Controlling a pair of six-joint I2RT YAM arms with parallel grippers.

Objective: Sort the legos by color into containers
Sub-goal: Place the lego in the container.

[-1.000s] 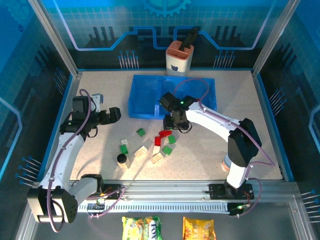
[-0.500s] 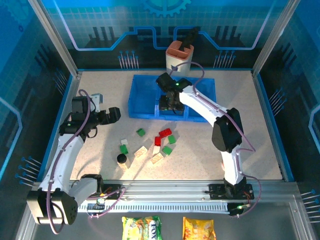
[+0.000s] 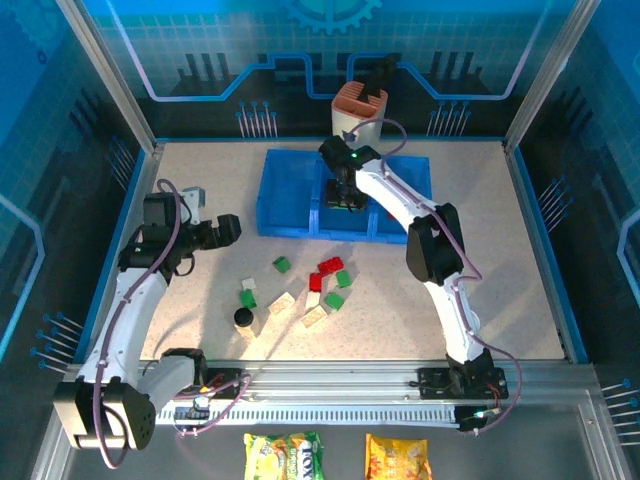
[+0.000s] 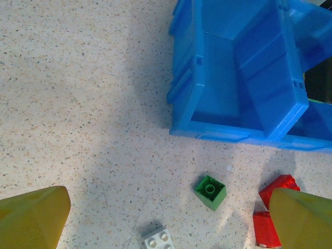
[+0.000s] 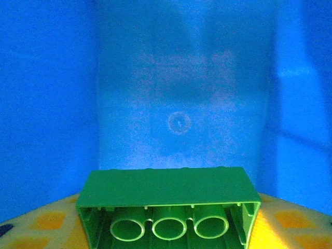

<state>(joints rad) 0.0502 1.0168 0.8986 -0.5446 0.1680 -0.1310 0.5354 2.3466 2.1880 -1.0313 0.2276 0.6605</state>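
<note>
My right gripper [image 3: 343,196] hangs over the middle compartment of the blue tray [image 3: 290,230], shut on a long green lego [image 5: 168,205] held underside toward the camera. The compartment's bare blue floor [image 5: 179,104] lies below it. Several red, green and cream legos lie loose on the table in front of the tray, among them a red one [image 3: 330,266], a green one [image 3: 283,264] and a cream one [image 3: 282,303]. My left gripper [image 3: 232,228] [image 4: 166,223] stands open left of the pile, above a small green lego [image 4: 210,191] and a white one [image 4: 160,238].
An orange-and-white cup holder [image 3: 360,115] stands behind the tray. A small black cylinder [image 3: 243,317] sits at the pile's left front. Metal frame posts and blue walls close in the table's sides. Snack packets [image 3: 285,455] lie beyond the front rail.
My right arm has swung from the pile of legos back to the tray's middle compartment, carrying the green lego. The left arm has stayed still.
</note>
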